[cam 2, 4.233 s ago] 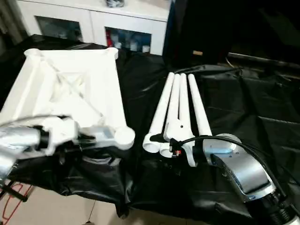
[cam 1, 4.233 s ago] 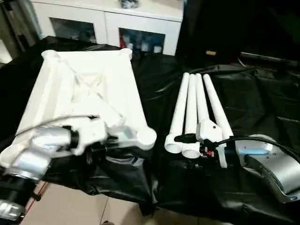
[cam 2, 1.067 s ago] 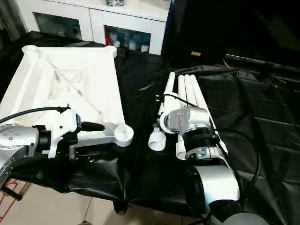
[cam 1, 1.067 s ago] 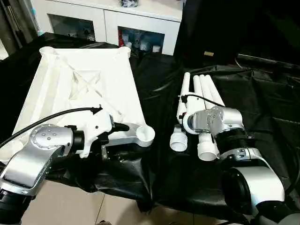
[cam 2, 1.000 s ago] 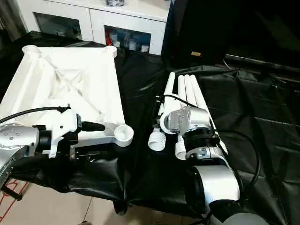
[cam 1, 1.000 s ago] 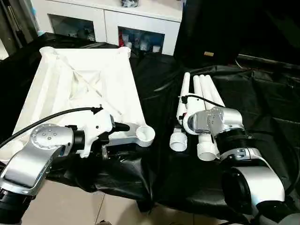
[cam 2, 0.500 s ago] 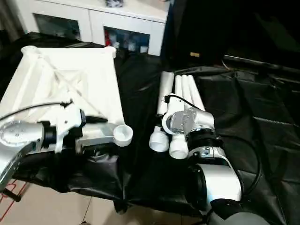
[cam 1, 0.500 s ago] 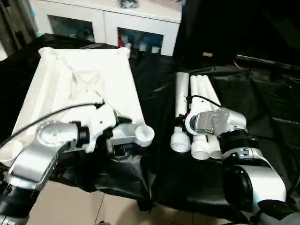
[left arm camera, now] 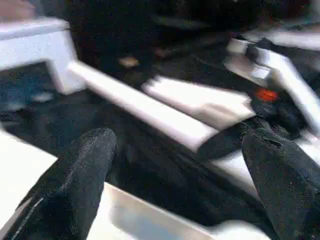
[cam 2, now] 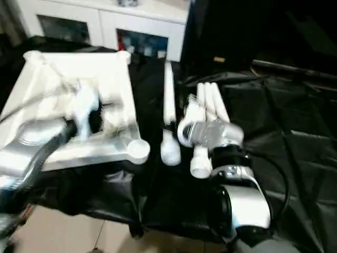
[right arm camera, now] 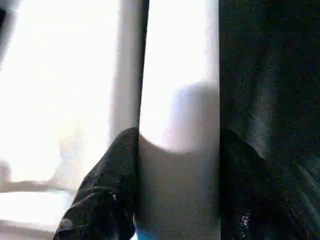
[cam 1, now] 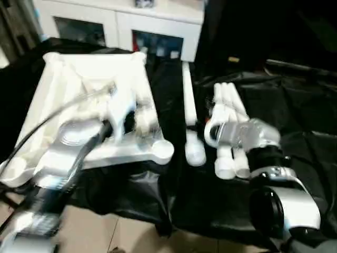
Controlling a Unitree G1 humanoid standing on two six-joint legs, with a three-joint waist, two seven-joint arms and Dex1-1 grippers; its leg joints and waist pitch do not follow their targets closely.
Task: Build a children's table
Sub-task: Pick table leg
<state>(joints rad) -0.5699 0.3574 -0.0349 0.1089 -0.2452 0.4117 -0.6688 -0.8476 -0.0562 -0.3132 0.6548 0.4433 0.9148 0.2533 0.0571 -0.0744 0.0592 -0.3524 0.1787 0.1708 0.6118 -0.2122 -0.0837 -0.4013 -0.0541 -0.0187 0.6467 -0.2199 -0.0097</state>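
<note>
Home-like room, white glass-door cabinet with small items inside, tiled floor, black sheeting

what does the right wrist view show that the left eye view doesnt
Only the right wrist view shows the right end effector close up, its black fingers on either side of a white leg. Only the left eye view shows the whole layout: the upside-down table top, the left arm over it, one separate leg held apart from the bundle of legs, and the white cabinet. Both show a white leg and the black sheet.
</note>
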